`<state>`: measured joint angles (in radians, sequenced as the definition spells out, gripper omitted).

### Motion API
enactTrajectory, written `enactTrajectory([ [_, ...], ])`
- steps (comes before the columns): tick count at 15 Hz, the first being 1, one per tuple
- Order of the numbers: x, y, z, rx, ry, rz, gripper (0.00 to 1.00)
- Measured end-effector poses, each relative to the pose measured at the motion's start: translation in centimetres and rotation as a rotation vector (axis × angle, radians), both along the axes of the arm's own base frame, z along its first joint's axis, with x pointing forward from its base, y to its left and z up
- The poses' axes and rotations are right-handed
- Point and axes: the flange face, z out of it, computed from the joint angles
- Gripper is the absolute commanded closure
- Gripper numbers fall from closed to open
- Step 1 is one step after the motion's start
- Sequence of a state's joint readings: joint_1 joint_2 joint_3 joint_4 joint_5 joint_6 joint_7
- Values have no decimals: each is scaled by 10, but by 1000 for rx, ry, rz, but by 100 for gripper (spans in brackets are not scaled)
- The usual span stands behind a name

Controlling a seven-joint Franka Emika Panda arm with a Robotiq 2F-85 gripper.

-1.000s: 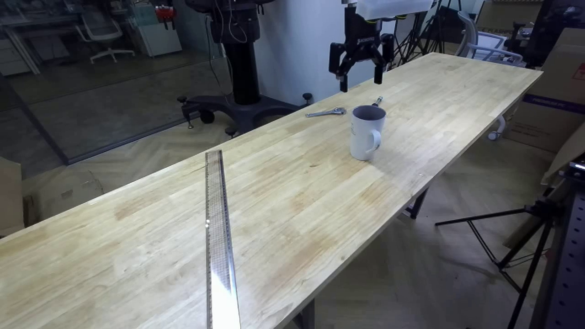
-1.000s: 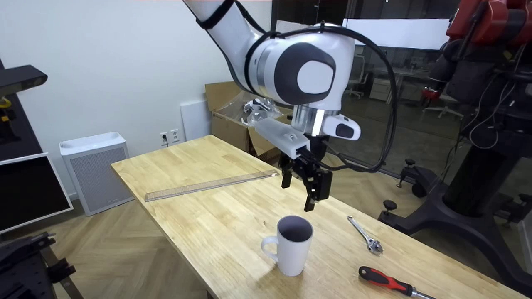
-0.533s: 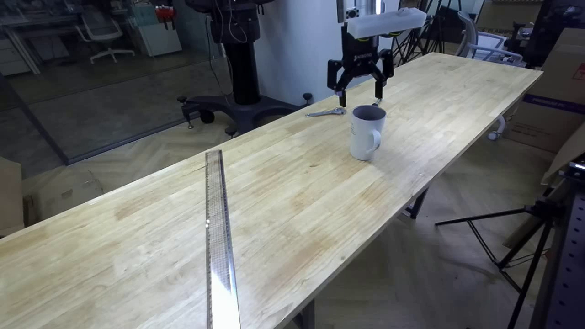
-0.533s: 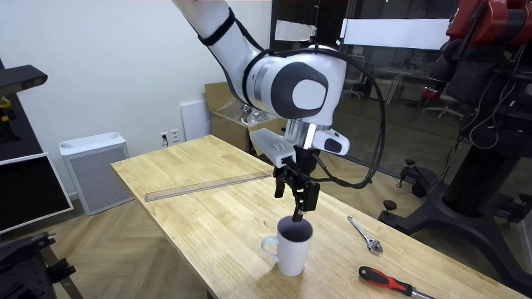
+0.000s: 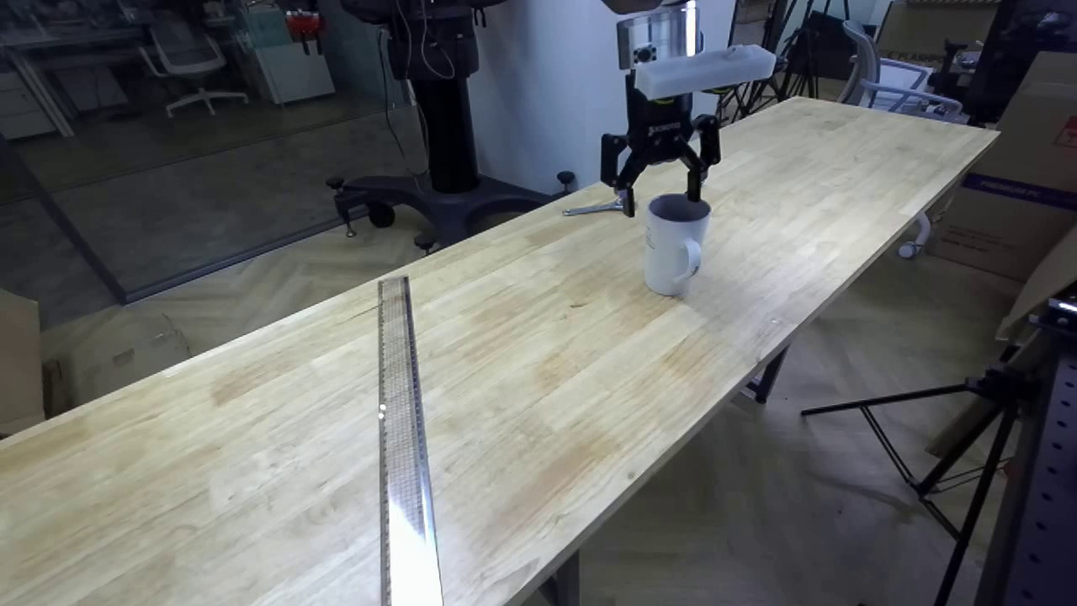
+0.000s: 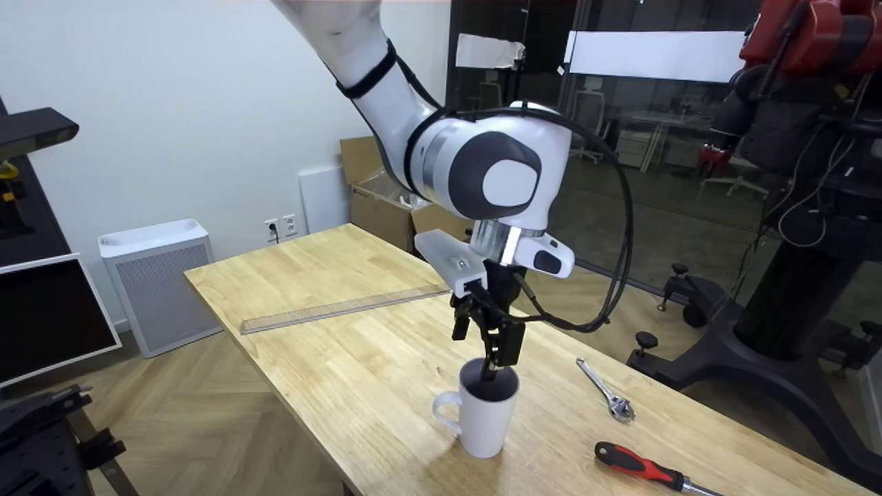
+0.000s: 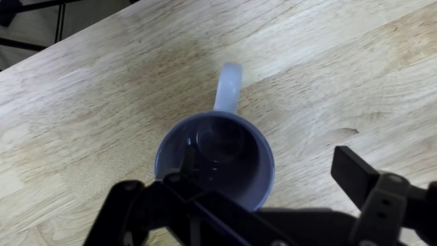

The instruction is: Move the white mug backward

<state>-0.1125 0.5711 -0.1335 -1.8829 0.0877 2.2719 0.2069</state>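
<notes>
White mug [image 6: 484, 421] stands upright on the counter [image 5: 538, 404], between its two long edges. Smooth, slightly glossy wall, ceramic by the look of it; near-cylinder narrowing a bit toward the base, round mouth, dull grey-violet inside, flat loop handle, faint dark marking on the wall in an exterior view. Fingers [image 7: 353, 176] are spread wide, nothing gripped: matte black, blocky tips on jointed links. Mug sits mostly below the tips. One tip is at the mouth, over or just inside; can't tell if it touches the wall. Other tip hangs outside the mug, apart from it, over the counter. Handle points away from the fingers in the wrist view. Counter is pale wood, jointed strips, visible grain, brownish patches. Screwdriver [image 6: 641, 466] near the mug: molded black-and-red grip, metal shank cut by the frame edge. Adjustable wrench [image 6: 606, 390] close by, shiny metal, lying flat. Long clear ruler [image 5: 405, 404], straight, finely gridded, lies across the counter well apart from the mug. Above the fingers: frosted white block [image 6: 449, 258], polished metal ring [image 6: 493, 240], then the arm [image 6: 496, 176], rounded glossy white shells with dark grey panels, black cable [image 6: 628, 213] looping off one side.
</notes>
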Motion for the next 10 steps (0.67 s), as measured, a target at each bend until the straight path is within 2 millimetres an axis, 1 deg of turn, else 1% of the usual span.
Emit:
enactTrajectory([
  [1, 0, 0, -3, 3, 0, 0, 0],
  [2, 0, 0, -7, 6, 0, -1, 25],
  [3, -1, 0, -10, 8, 2, -1, 26],
  [4, -1, -1, -13, 9, 3, -1, 32],
  [5, -1, -1, -16, 10, 4, -2, 40],
  [9, -1, -4, -20, 10, -1, -6, 67],
  [10, -1, -4, -20, 11, -2, -7, 75],
])
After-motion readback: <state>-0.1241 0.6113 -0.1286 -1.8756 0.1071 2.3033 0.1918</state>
